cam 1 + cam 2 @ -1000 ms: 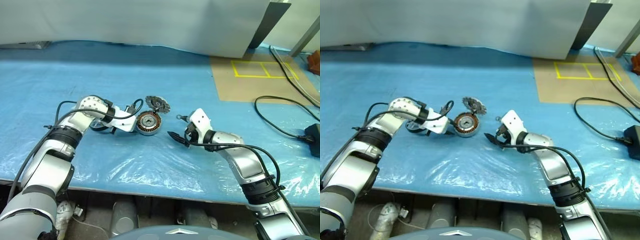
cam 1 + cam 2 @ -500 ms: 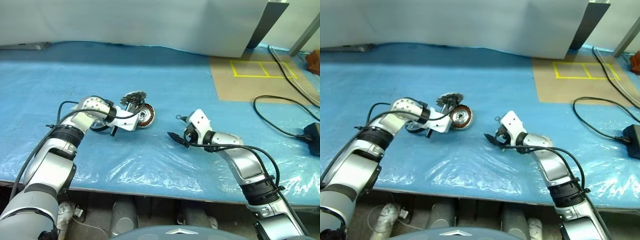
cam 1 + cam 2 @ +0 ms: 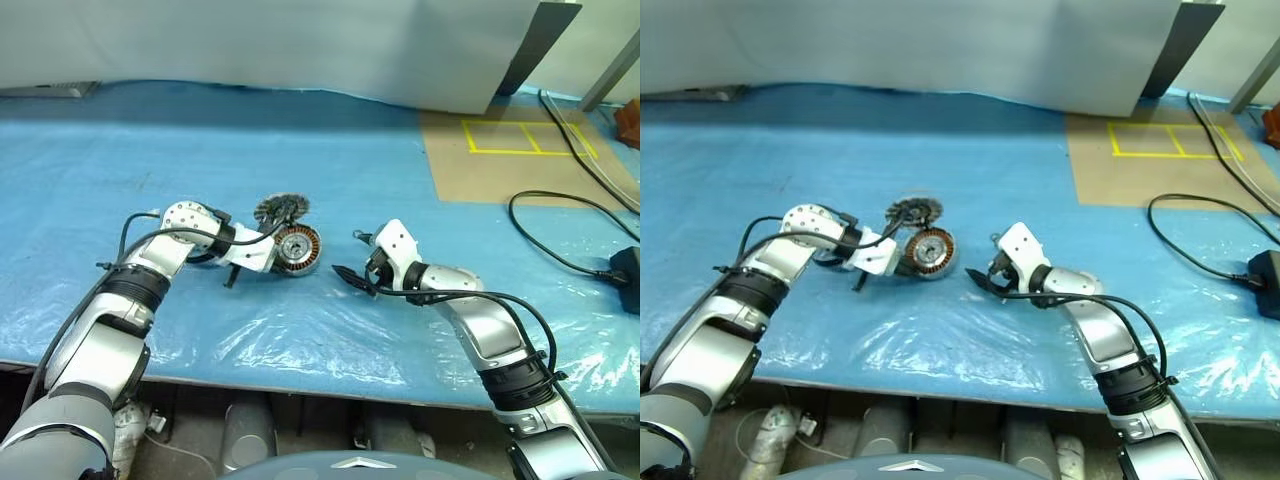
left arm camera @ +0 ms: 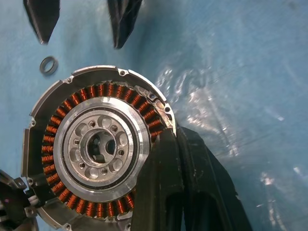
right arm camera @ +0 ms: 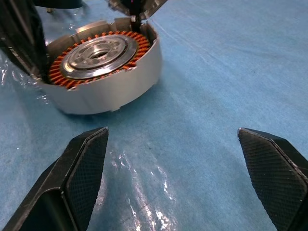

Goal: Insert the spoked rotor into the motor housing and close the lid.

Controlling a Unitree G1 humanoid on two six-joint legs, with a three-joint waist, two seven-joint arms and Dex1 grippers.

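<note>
Illumination is bright, even and overhead, with short soft shadows beneath the arms on the blue plastic-covered table [image 3: 330,150]. White glare patches lie on the wrinkled clear film near the table's front edge, and specular highlights show on the squat round grey metal housing with copper-orange windings [image 4: 98,144]. In the right wrist view the black textured fingers of the right pincer [image 5: 175,180] are sharp in the foreground, while the housing behind them is slightly soft.
</note>
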